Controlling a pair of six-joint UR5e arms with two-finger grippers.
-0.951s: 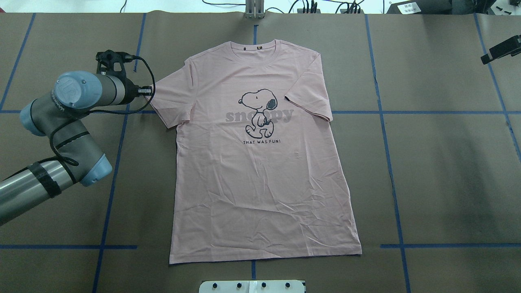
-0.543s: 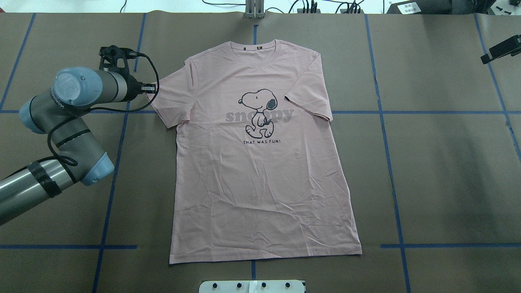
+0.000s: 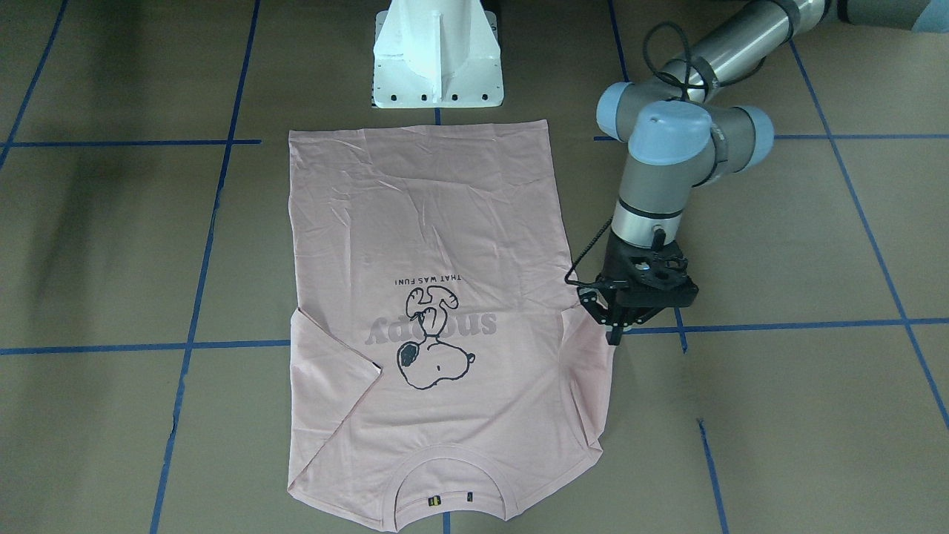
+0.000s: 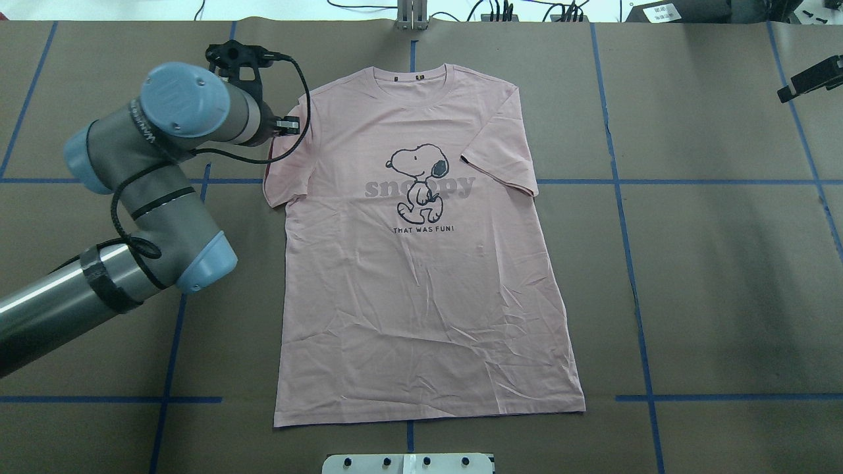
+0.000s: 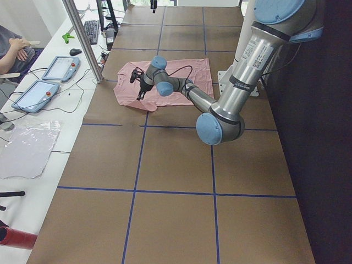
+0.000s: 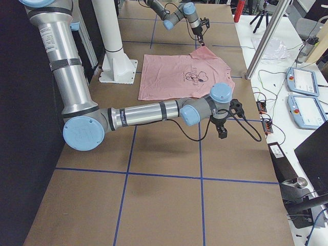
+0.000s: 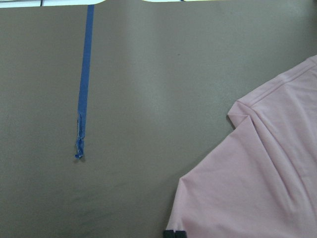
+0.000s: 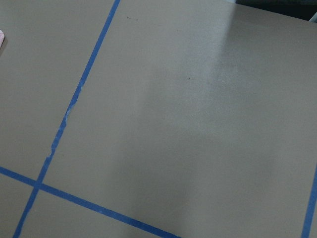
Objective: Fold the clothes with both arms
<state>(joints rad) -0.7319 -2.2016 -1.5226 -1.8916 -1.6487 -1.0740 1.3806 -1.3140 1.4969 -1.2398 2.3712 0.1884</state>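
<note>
The pale pink T-shirt [image 4: 421,283] lies flat, print up, collar at the table's far side; it also shows in the front view [image 3: 422,222]. My left gripper [image 4: 290,125] is shut on the edge of the shirt's sleeve on my left and holds it raised and drawn in toward the shoulder. The front view shows the shut fingers [image 3: 614,335] pinching the sleeve. The left wrist view shows the pink sleeve [image 7: 262,188] hanging from a fingertip at the bottom edge. My right gripper [image 6: 221,130] hovers over bare table to the right of the shirt; I cannot tell if it is open.
The white pedestal base [image 3: 437,55] stands just to the near side of the shirt's hem. Blue tape lines [image 4: 632,263] cross the brown table. A metal post [image 5: 85,41] and tablets [image 5: 59,67] stand on the side bench beyond the far edge.
My left gripper has moved right and toward the far side with the sleeve in it. The sleeve no longer lies spread out flat; it is drawn in toward the shoulder.
</note>
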